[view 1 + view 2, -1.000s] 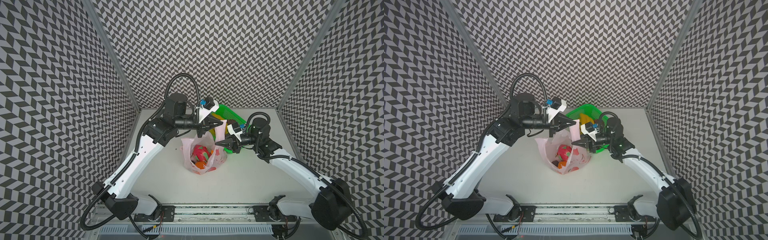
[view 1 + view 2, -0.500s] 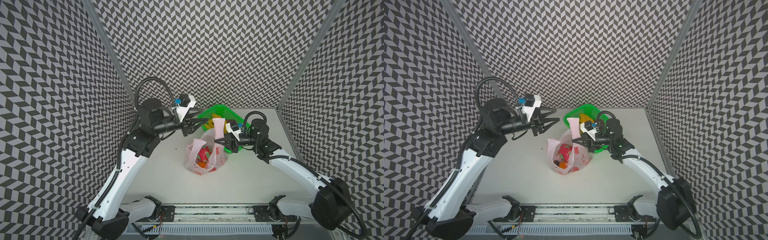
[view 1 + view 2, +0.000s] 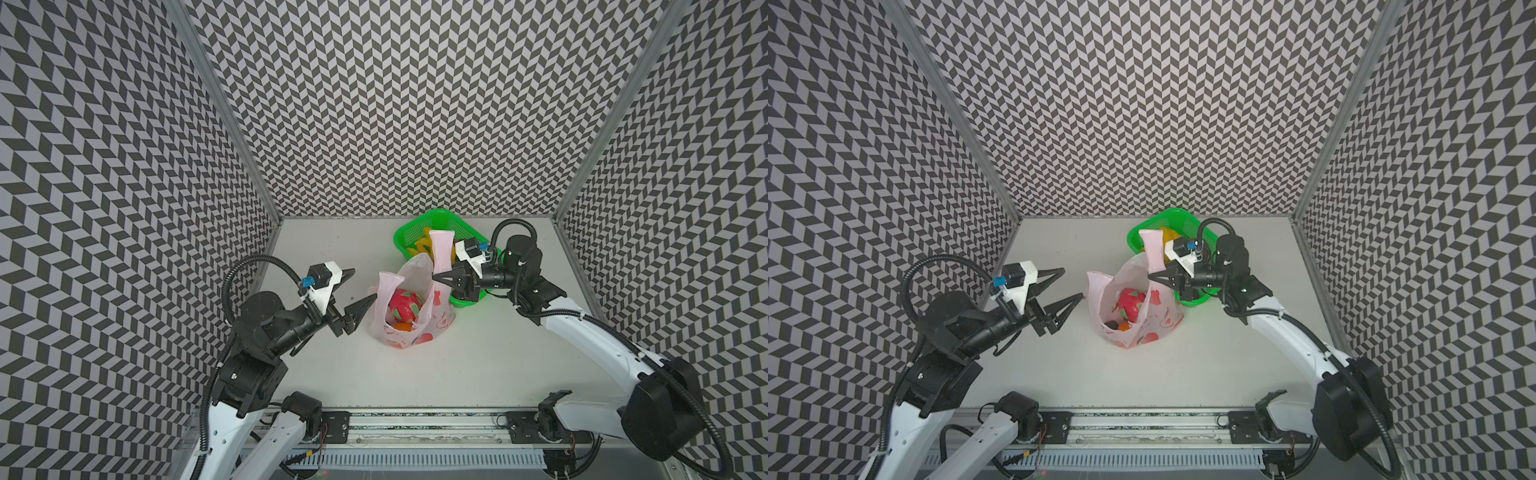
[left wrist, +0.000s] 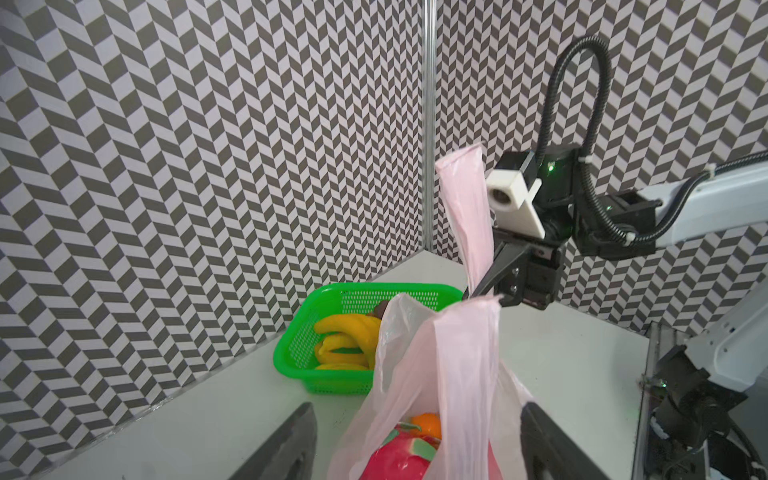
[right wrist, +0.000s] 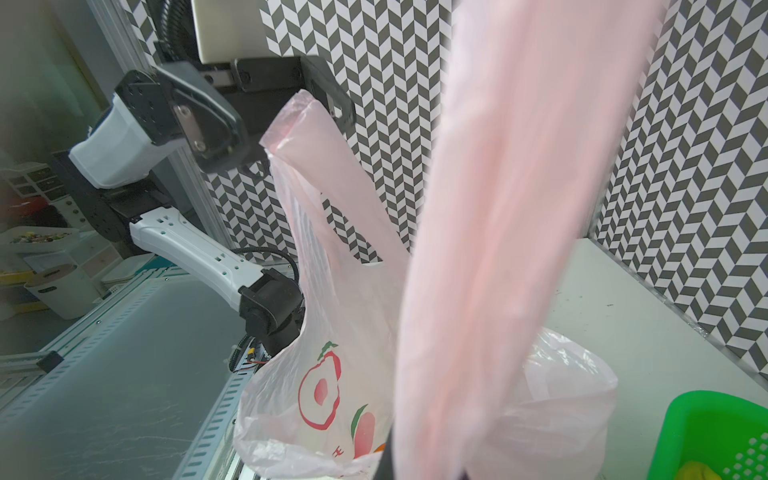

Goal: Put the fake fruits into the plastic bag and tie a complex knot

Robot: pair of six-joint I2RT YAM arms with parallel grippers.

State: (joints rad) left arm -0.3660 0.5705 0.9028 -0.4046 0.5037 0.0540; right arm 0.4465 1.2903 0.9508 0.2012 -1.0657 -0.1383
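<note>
My left pincer [image 3: 365,283] stands open just left of the bag [image 3: 434,318], gripping nothing, its tips close beside the bag's left handle [image 3: 384,284]. My right pincer [image 3: 435,275] is closed on the other handle [image 3: 441,251], holding that strip upright. The bag sits in the middle of the table [image 3: 478,365], its mouth open, with a pink dragon fruit [image 3: 402,305] and an orange [image 4: 426,424] inside, while bananas [image 4: 345,332] lie in the green basket [image 3: 398,242] just beyond it.

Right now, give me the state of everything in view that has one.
plastic bag: upright, mouth open, unknotted.
left gripper: open, empty, beside the bag's free handle.
right gripper: shut on the bag's other handle, holding it up.
dragon fruit: inside the bag.
bananas: in the green basket.
</note>
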